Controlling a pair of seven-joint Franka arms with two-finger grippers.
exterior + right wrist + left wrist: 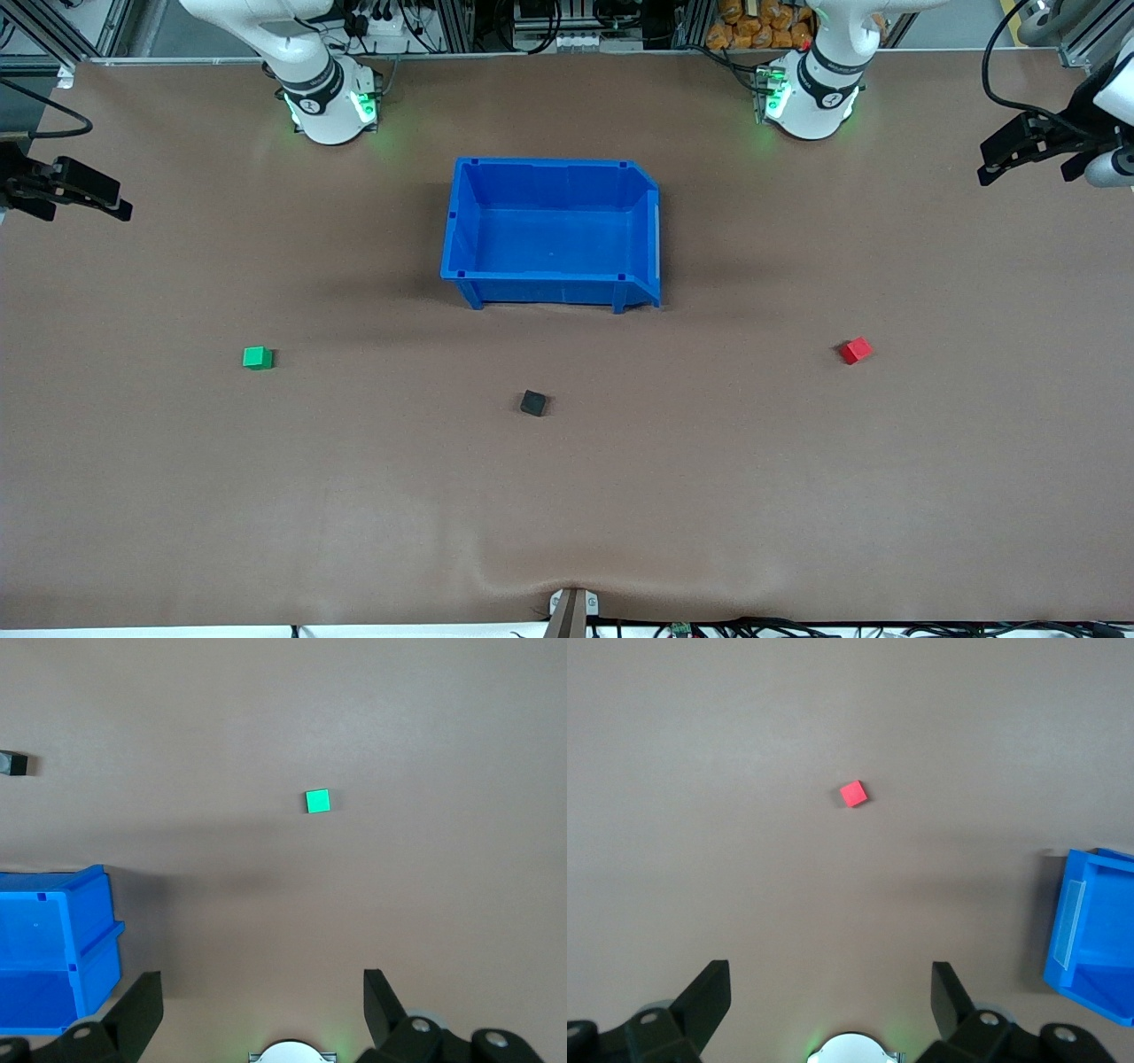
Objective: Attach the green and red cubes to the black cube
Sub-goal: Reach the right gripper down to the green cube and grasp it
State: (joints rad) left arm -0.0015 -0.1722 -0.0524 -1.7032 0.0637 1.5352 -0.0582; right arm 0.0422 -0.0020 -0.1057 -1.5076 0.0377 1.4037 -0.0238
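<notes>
The black cube (532,403) lies alone on the brown table, nearer the front camera than the blue bin (549,168). The green cube (257,357) lies toward the right arm's end; it also shows in the right wrist view (318,801), as does the black cube (13,764). The red cube (855,350) lies toward the left arm's end and shows in the left wrist view (853,794). My left gripper (992,168) (831,992) is open, empty and held high at its end of the table. My right gripper (111,206) (263,997) is open, empty and high at its end.
The blue bin stands empty in the middle of the table between the arm bases; it shows in the left wrist view (1090,948) and the right wrist view (62,904). A small bracket (572,607) sits at the table edge nearest the front camera.
</notes>
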